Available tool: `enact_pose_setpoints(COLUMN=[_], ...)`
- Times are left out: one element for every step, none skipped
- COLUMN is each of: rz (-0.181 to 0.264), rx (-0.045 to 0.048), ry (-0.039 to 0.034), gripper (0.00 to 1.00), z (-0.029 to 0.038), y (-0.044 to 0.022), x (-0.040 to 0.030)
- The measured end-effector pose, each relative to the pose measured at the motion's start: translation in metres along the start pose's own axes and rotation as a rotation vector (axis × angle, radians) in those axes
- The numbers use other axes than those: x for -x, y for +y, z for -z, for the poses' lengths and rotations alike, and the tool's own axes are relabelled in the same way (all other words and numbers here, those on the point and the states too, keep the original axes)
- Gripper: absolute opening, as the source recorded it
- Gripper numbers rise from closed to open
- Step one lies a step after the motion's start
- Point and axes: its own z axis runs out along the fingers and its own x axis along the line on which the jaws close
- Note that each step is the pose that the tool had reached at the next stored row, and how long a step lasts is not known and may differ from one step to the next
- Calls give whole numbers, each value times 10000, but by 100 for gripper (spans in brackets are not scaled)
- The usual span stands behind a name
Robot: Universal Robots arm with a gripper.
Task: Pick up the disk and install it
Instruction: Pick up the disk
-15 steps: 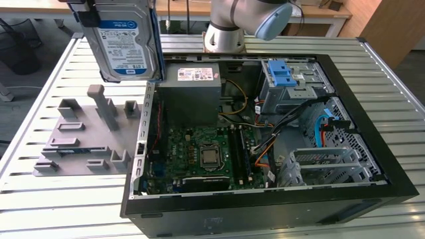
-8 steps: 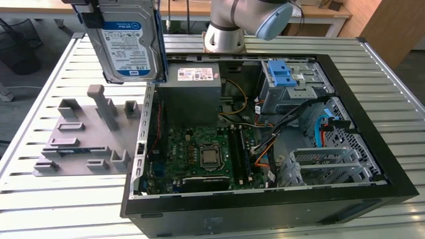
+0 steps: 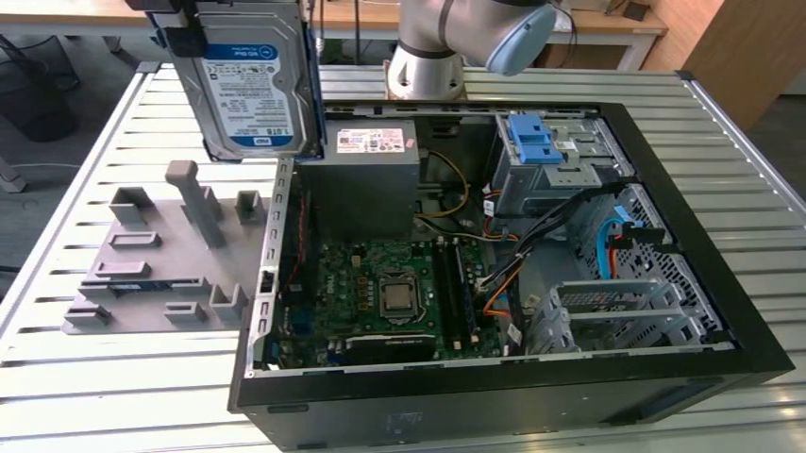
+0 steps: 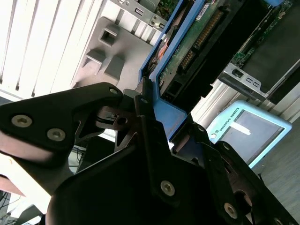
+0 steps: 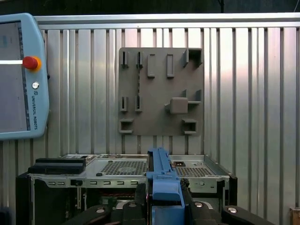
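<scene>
**Gripper state.** The gripper [image 4: 150,126] is clenched on the disk [image 3: 252,80]. In both wrist views the black fingers [image 4: 98,98] bear on the blue carrier frame from either side. The frame's edge runs out between them.

**Disk position.** I see the disk at 11 o'clock in the exterior view. It hangs upright in the air with its blue-and-white label facing the camera. It touches neither the slatted table [image 3: 126,396] nor the computer case [image 3: 705,236].

**Work area, exterior view.**
- The grey fixture plate [image 3: 158,274] lies flat on the table at 9 o'clock, just beside the case wall. One pair of its slots holds a thin memory stick.
- The open case runs from the centre out to 4 o'clock.
- Inside the case, the motherboard [image 3: 377,283] sits near the centre.
- The grey power supply [image 3: 365,179] stands at 12 o'clock from the motherboard.
- The grey drive cage [image 3: 542,151], with its blue latch on top, stands at 2 o'clock from the motherboard.
- The arm's base [image 3: 435,47] rises at 12 o'clock, behind the case.

**First wrist view.** The disk's blue frame points toward the case, with the fixture plate beyond it. A teach pendant [image 5: 18,79] rests on the table slats, near the plate but apart from it.
</scene>
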Motion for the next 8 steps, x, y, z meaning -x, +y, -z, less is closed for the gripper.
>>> enact_pose_setpoints(rz=[0, 0, 0, -1, -1, -1, -1, 0], rx=[0, 0, 0, 0, -1, 0, 0, 0], ry=[0, 0, 0, 0, 0, 0, 0, 0], gripper=[37, 37, 37, 37, 37, 37, 37, 37], z=[0, -1, -1, -1, -1, -1, -1, -2], y=[-9, -18, -27, -36, -45, -55, -63, -72], x=[-5, -9, -13, -18, -23, -28, -32, -37])
